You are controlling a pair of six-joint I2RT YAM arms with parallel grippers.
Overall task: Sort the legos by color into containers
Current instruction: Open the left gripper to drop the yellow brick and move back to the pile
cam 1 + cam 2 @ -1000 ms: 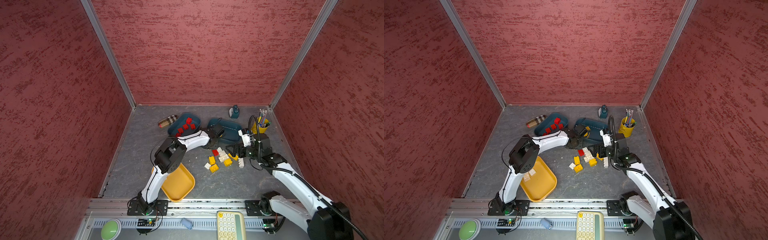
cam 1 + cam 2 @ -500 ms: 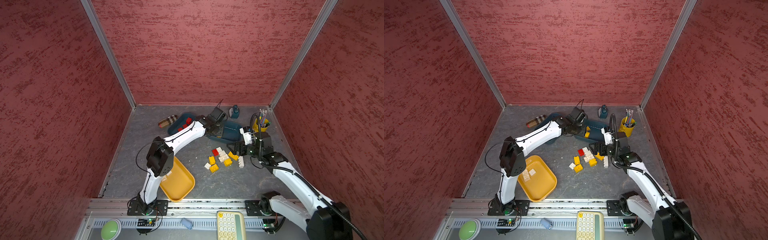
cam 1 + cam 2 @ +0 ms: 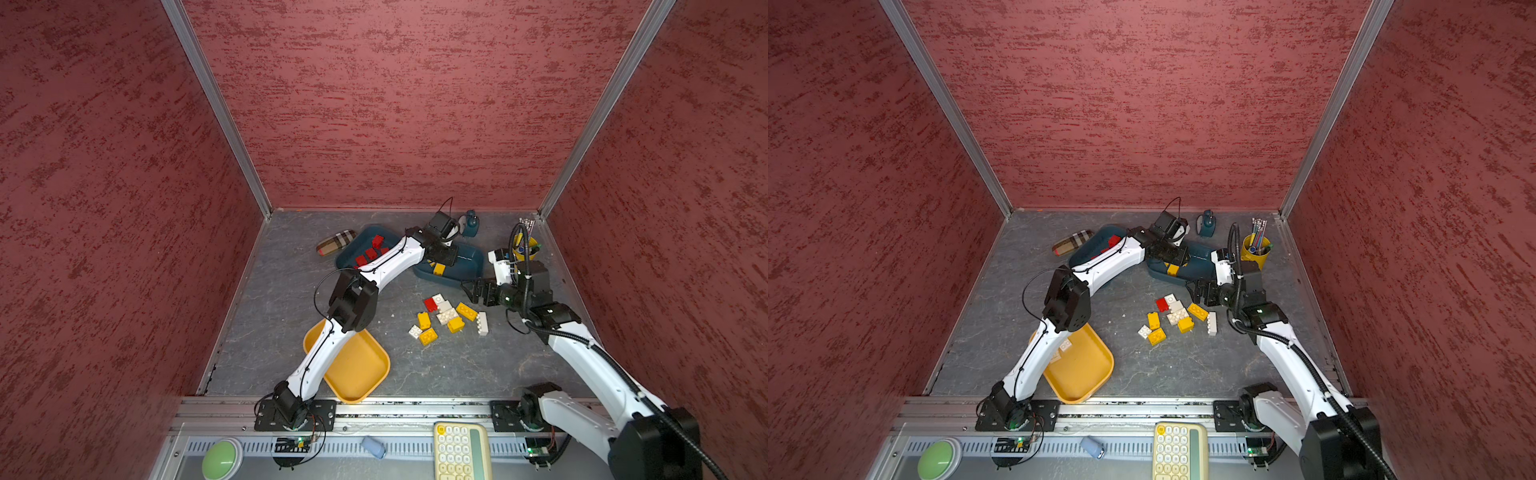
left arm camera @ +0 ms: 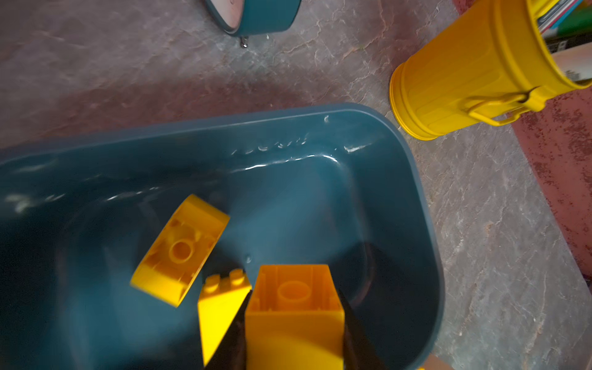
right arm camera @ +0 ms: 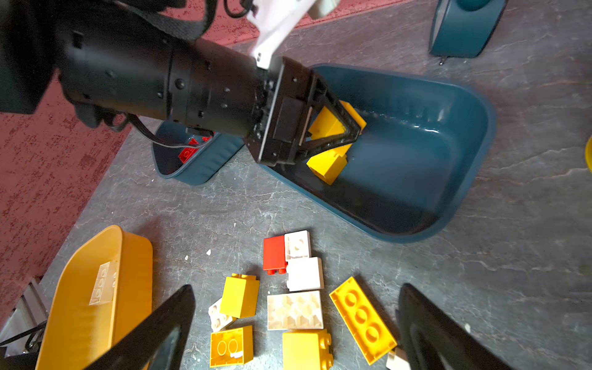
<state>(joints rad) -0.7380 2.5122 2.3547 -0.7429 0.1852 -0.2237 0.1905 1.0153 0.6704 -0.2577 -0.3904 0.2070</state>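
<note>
The left gripper (image 4: 293,323) is reaching out to the far middle of the counter (image 3: 291,299) and is pinching a yellow brick (image 4: 293,304) between its closed-in jaws, the brick's hollow underside facing the wrist camera. It is hanging over the inside of the right teal tray (image 4: 410,198); whether the brick is touching the tray floor cannot be told. Two more yellow pieces are lying in that tray just beside the gripper: a tipped yellow brick (image 4: 181,250) showing its hollow side and a studded yellow brick (image 4: 221,298) right against one jaw. The right gripper (image 5: 296,288) is hovering with its jaws spread wide and gripping nothing, above the loose bricks (image 3: 446,318) that are lying in a cluster on the counter, just nearer than the right teal tray. In that cluster a red brick (image 5: 274,254) is touching white ones, and a long yellow brick (image 5: 362,317) is lying at the right edge. The left teal tray (image 3: 345,259) is sitting at the far side just left of the other, holding red bricks (image 3: 371,253) and partly hidden by the left arm. The mustard tray (image 3: 361,374) is lying at the near left under that arm, with a white brick (image 5: 102,285) in it. A yellow cup (image 3: 1256,249) of pens is standing just right of the right teal tray.
</note>
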